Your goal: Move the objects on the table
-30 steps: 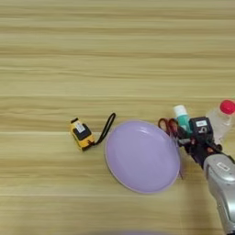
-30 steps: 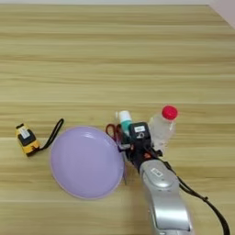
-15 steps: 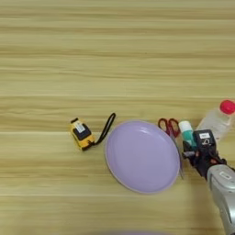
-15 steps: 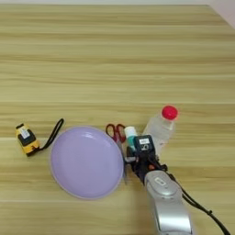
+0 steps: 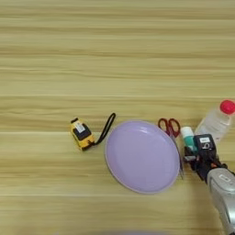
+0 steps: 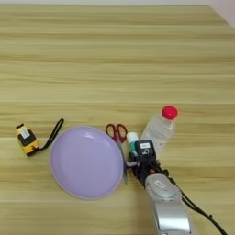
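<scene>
Moved: the hand (image 6: 143, 161) has drawn back toward the near edge, the small white tube with a teal-green band (image 6: 132, 140) coming with it.
Tube: against the hand's far-left side; whether gripped, cannot tell.
Tape measure: yellow-and-black box (image 5: 81, 134), well left, beyond the lilac round plate (image 5: 142, 157).
Risk: red-handled scissors (image 6: 116, 132) and clear red-capped bottle (image 6: 158, 128) crowd the hand; a swing could knock them.
Views: right eye alone shows the tabletop's (image 6: 114, 55) far corner.

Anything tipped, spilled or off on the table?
The clear bottle with the red cap stands upright beside the white tube, no spill visible. Scissors sit partly under the purple plate's rim.
</scene>
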Robot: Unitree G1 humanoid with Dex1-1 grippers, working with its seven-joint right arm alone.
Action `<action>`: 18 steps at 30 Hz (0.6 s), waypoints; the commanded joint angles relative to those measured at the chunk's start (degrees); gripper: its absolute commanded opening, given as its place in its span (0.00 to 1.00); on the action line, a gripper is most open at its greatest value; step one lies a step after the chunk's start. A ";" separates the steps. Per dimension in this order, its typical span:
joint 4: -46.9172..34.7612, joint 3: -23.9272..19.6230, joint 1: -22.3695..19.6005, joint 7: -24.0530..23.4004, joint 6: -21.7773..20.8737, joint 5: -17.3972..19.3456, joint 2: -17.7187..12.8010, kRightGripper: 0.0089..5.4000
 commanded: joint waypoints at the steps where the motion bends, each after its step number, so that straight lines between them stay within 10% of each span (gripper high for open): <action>1: -0.29 -0.19 -2.84 -0.94 -2.36 -0.84 -1.92 0.31; 18: 1.74 0.30 -2.98 -0.66 -2.69 -1.48 -1.81 0.31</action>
